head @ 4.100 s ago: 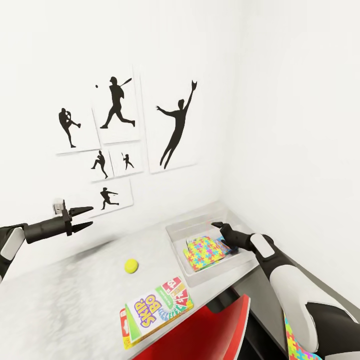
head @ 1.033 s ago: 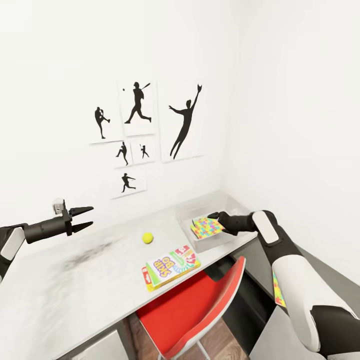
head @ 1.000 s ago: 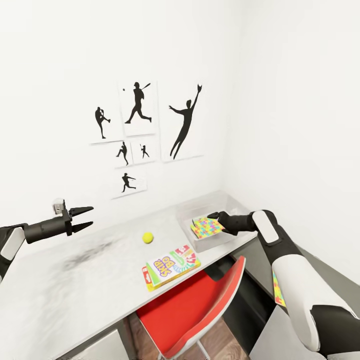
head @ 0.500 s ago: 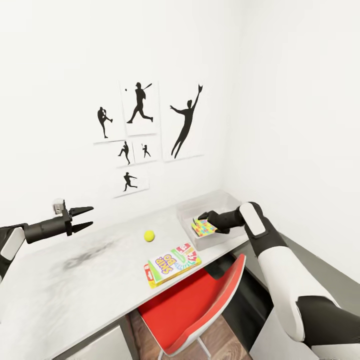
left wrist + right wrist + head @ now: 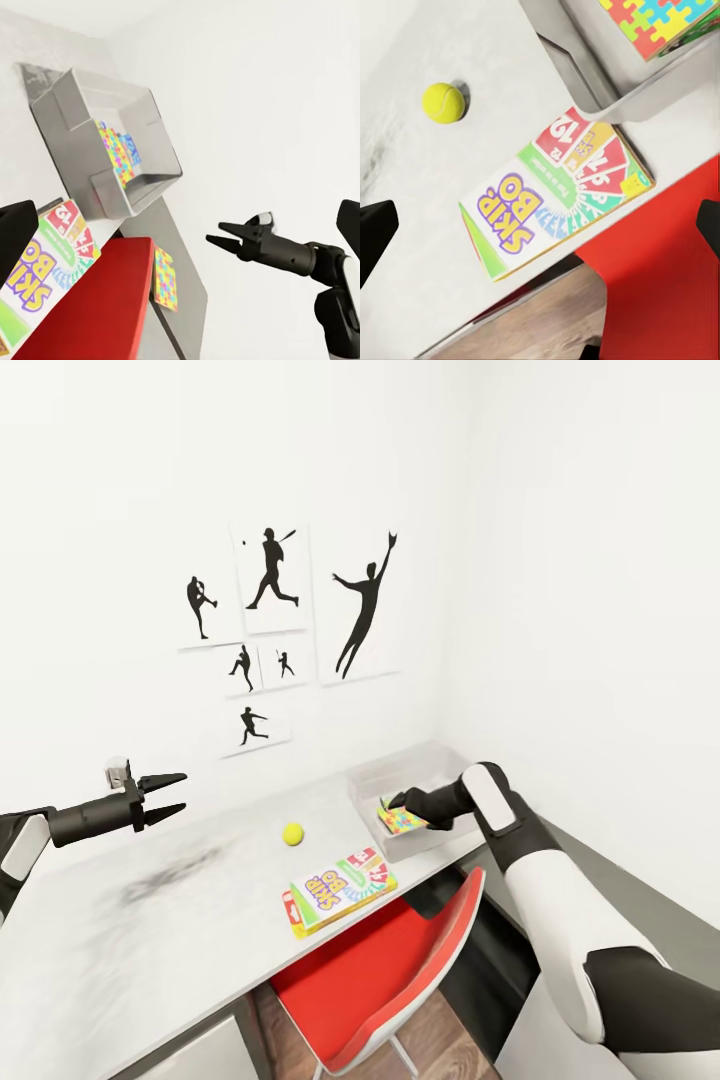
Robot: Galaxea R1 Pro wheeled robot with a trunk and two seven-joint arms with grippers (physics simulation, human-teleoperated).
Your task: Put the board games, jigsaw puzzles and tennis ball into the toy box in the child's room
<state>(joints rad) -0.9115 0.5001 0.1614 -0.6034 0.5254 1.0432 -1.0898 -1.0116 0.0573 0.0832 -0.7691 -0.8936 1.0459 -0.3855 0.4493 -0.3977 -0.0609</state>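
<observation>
The toy box (image 5: 372, 788) sits at the far right end of the counter (image 5: 150, 920), close to the corner of the white walls, and I can see a jigsaw puzzle (image 5: 403, 818) lying inside it. My right claw (image 5: 396, 799) is over the box just above that puzzle, and it is spread. The right wrist view looks down past the box's edge at the "SKIP BO" board game (image 5: 556, 202), which lies flat near the counter's front edge, with the tennis ball (image 5: 443, 103) a little beyond it, apart from the game. My left claw (image 5: 172, 795) hangs released and empty above the left part of the counter, well apart from the toys. A red chair (image 5: 385, 970) is tucked under the counter below the game. In the left wrist view, a second jigsaw puzzle (image 5: 164, 278) lies lower down beside the chair.
</observation>
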